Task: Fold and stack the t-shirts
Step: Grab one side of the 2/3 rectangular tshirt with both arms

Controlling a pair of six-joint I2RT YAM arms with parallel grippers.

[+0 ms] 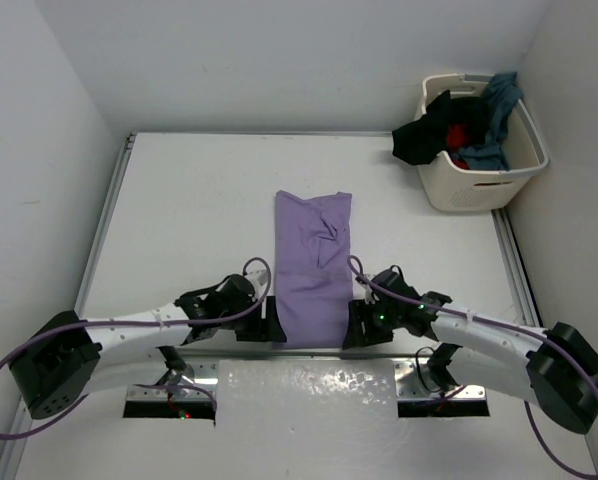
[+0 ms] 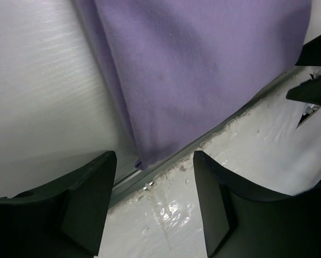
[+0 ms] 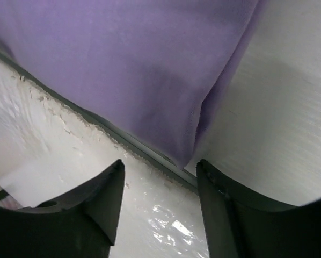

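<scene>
Hovering at the near corners of the lavender t-shirt (image 1: 312, 262), left jaws and right jaws both parted, gripping nothing.

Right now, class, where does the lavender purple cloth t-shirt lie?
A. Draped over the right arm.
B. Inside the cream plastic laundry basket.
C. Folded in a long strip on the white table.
C: the lavender purple cloth t-shirt lies as a long strip on the white table, apart from the cream plastic laundry basket at the far right corner.
</scene>
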